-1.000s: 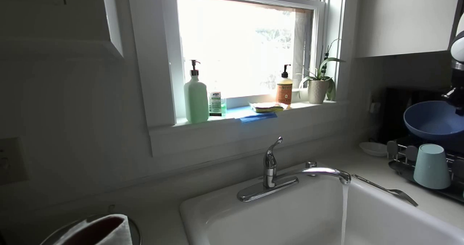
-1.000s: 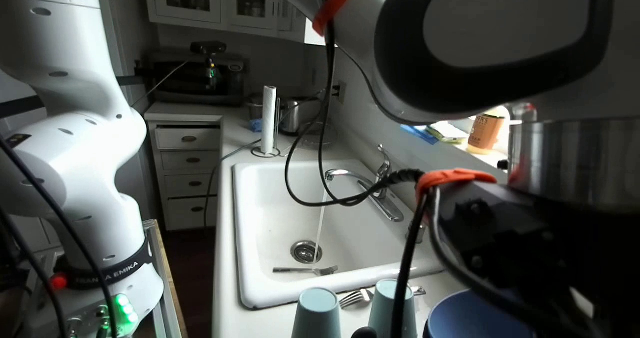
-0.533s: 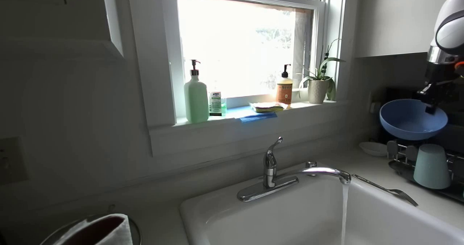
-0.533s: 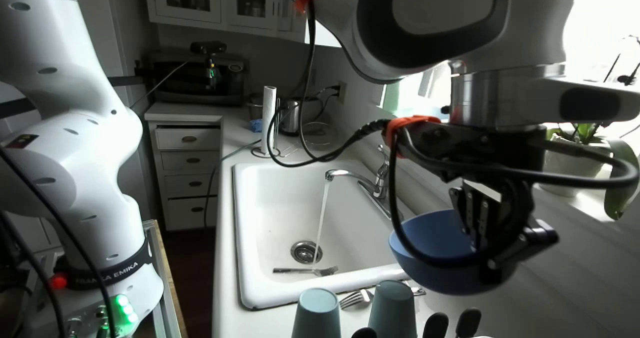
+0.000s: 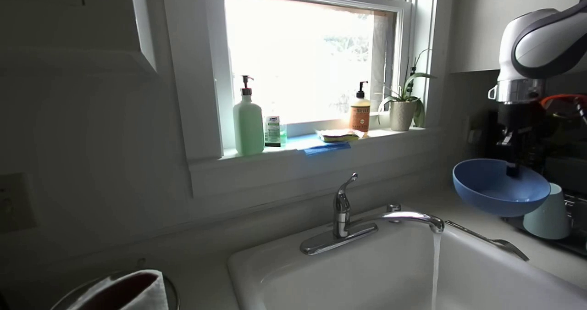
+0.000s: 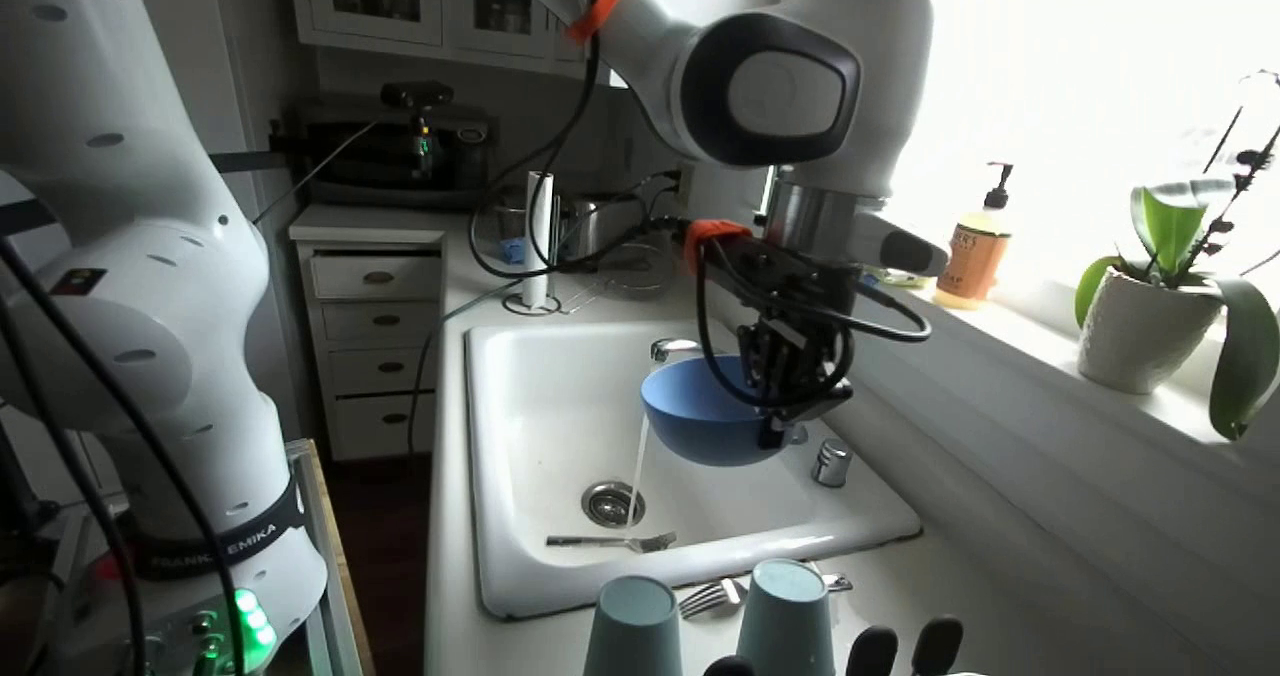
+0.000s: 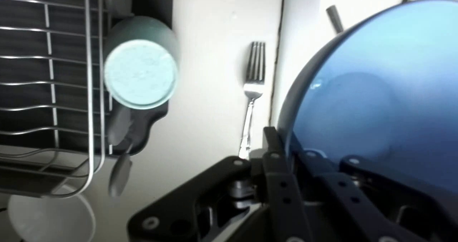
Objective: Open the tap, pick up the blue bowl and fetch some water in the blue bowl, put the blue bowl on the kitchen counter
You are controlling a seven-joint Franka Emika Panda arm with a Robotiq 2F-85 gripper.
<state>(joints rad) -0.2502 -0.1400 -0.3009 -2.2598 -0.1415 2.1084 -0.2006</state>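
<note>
My gripper (image 7: 284, 141) is shut on the rim of the blue bowl (image 7: 357, 109), one finger inside the bowl and one outside. Both exterior views show the bowl (image 5: 495, 197) (image 6: 695, 416) held in the air, slightly tilted, and it looks empty. It hangs near the sink's rim, to the right of the tap (image 5: 341, 209) in an exterior view. Water (image 5: 435, 268) runs from the spout into the sink. In an exterior view the bowl and gripper (image 6: 775, 431) hide most of the tap. The pale kitchen counter (image 7: 207, 73) lies below, beside the basin.
Teal cups (image 6: 640, 601) stand upside down by the dish rack (image 7: 71, 57). A fork (image 7: 254, 77) lies on the counter beside the sink (image 6: 540, 406). Another utensil (image 6: 600, 541) lies in the basin near the drain. Bottles and a potted plant (image 5: 401, 113) stand on the window sill.
The gripper has carried the blue bowl from above the dish rack toward the sink and tap, lately also lower. The water has kept running.
</note>
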